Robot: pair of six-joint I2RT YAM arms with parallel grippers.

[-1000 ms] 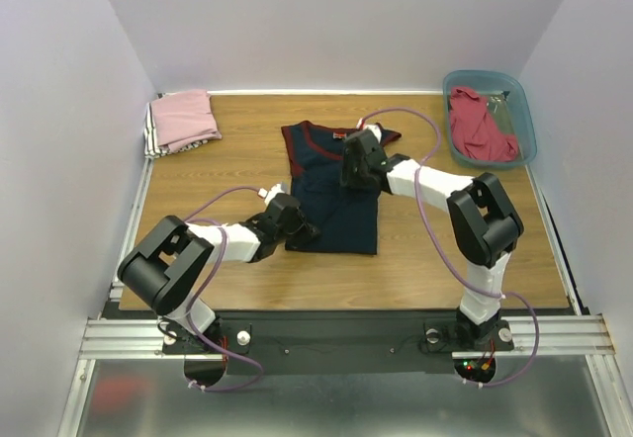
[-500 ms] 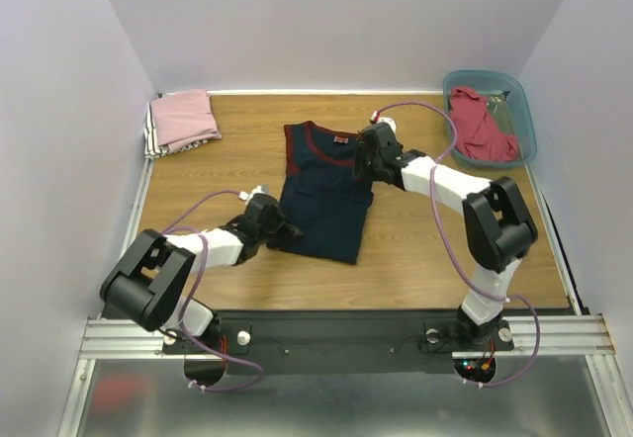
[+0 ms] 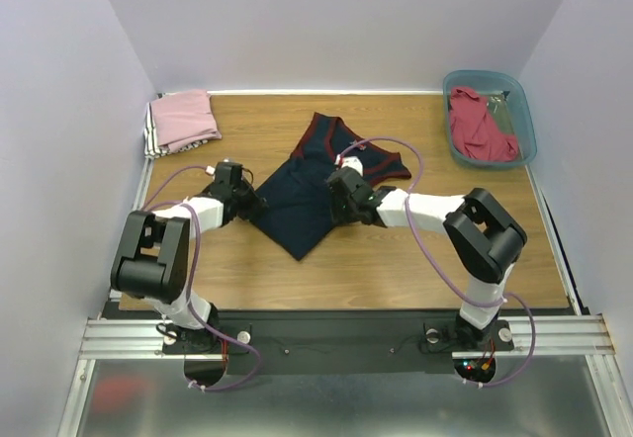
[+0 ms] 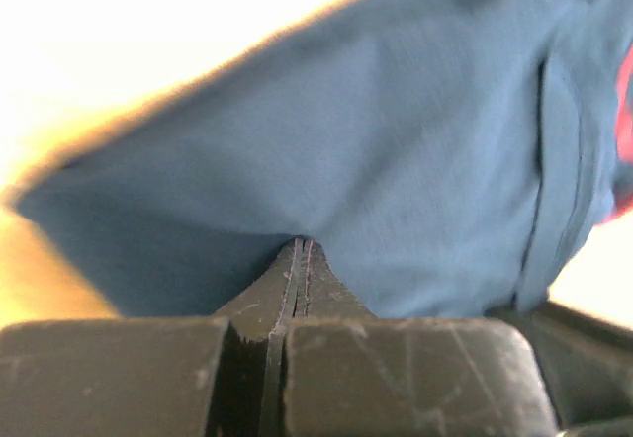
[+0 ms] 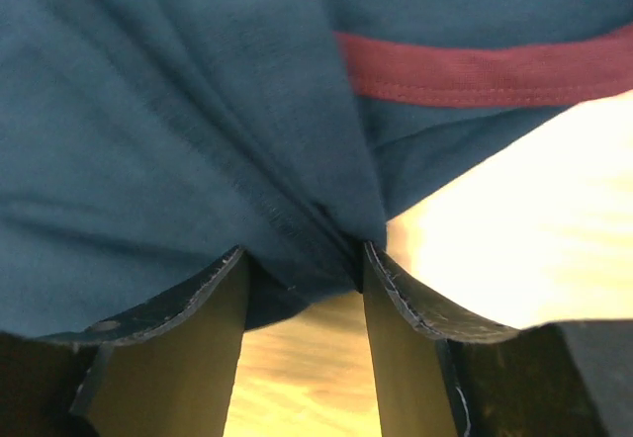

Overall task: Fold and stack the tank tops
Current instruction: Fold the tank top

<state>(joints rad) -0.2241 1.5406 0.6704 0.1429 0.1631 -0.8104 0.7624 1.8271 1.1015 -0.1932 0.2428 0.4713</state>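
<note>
Left gripper (image 4: 300, 246) is pinching the edge of the navy jersey (image 3: 297, 200) — jaws pressed together, cloth spreading ahead. Right gripper (image 5: 302, 259) is half open around a bunched fold of it — maroon trim (image 5: 475, 73) just beyond the tips.

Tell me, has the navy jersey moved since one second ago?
Yes. The navy jersey has swung round, its hem to the left, its collar end to the right, toward the teal bin.
</note>
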